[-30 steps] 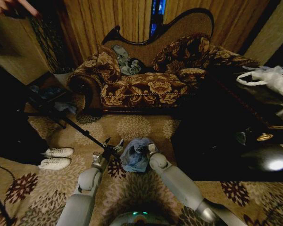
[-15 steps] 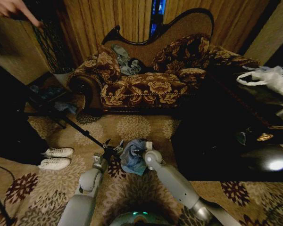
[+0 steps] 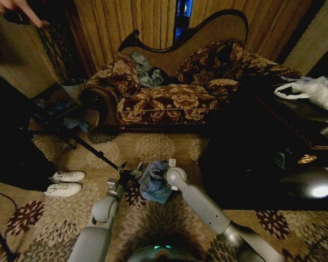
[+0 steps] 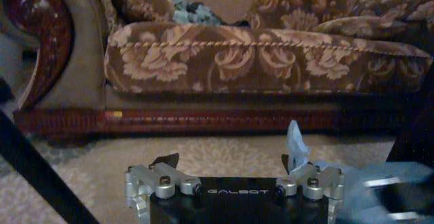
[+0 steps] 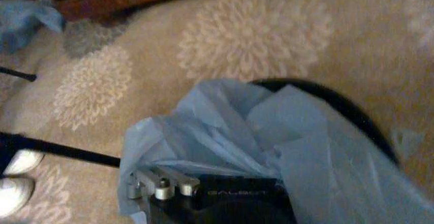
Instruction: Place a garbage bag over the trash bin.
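Right gripper in wrinkly garbage bag

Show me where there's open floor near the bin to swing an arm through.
Open carpet lies between the sofa and the garbage bag on the trash bin. Crowded: a tripod leg and white shoes on the left, a dark table on the right. Both the left gripper and right gripper sit at the bag.
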Motion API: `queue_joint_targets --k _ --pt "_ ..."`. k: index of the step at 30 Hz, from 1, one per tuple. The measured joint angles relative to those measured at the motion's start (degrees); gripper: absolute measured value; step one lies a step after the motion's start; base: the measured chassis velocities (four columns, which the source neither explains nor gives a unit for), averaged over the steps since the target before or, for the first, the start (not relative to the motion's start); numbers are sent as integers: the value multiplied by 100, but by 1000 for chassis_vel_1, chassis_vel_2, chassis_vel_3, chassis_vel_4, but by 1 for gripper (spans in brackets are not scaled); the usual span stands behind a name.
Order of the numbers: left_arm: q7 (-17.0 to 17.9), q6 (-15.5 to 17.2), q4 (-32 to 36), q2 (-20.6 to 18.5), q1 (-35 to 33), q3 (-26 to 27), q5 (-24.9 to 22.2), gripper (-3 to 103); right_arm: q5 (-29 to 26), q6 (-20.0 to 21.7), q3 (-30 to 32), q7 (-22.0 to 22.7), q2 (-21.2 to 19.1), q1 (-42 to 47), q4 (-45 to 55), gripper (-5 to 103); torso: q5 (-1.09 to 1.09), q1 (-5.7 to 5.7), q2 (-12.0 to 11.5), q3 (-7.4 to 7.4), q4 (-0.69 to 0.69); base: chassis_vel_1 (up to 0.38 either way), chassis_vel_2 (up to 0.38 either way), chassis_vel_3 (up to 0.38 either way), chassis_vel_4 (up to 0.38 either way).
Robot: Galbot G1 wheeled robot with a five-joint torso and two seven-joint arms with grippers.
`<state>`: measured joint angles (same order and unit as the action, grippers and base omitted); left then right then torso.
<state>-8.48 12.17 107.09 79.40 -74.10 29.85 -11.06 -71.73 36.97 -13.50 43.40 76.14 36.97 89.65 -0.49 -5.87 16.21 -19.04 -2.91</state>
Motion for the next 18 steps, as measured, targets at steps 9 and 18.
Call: queue_joint_targets --k 9,18 --pt "85 -241 -238 182 -12 40 98 100 -2287 177 418 728 -190 -12 476 100 0 0 0 0 0 0 0 0 0" --pt "144 -398 -191 155 -111 233 -201 100 -5286 226 681 1742 -219 -631 -37 100 0 0 0 -1 1 0 0 0 0"
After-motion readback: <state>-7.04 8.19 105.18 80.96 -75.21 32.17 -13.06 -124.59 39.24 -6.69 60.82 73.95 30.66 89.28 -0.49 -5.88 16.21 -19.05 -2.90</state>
